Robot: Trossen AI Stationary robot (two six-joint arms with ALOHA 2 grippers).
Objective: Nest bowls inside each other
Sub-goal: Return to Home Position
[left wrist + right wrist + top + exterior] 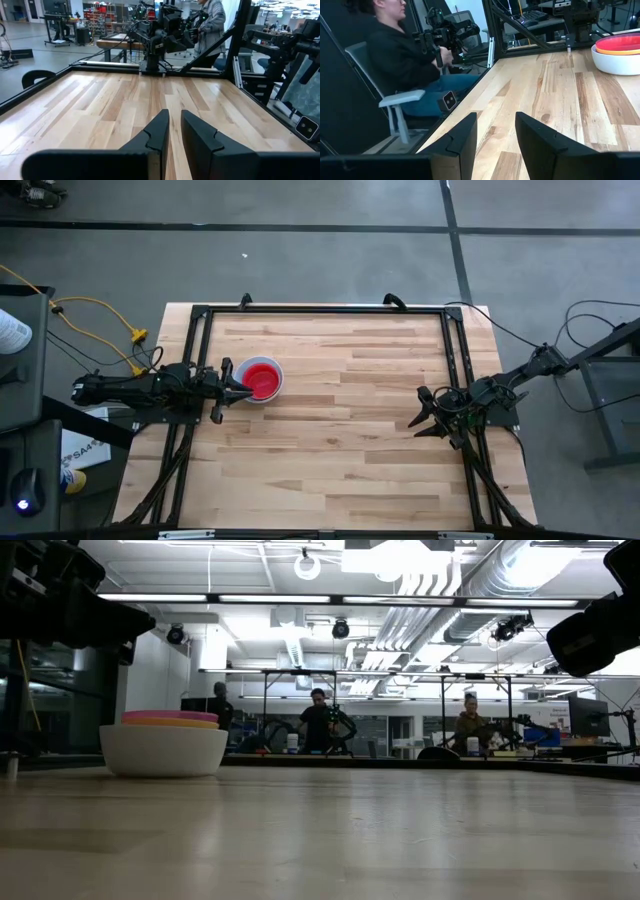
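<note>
The bowls stand nested in one stack (262, 377) on the left half of the wooden table. The white bowl (163, 750) is outermost and rests on its base. A yellow rim (170, 723) and a red-pink rim (170, 715) show above it. The other bowls are hidden inside. My left gripper (244, 387) hovers level by the stack's left side, above table height. Its fingers (159, 131) stand a narrow gap apart with nothing between them. My right gripper (425, 412) waits open at the table's right side, well away from the stack (619, 55).
A black frame rail (320, 309) runs around the tabletop. Bare wood (350, 430) lies between the two arms. A person (400, 55) sits beyond the table's edge holding a control rig. Other people (318, 720) are in the room behind.
</note>
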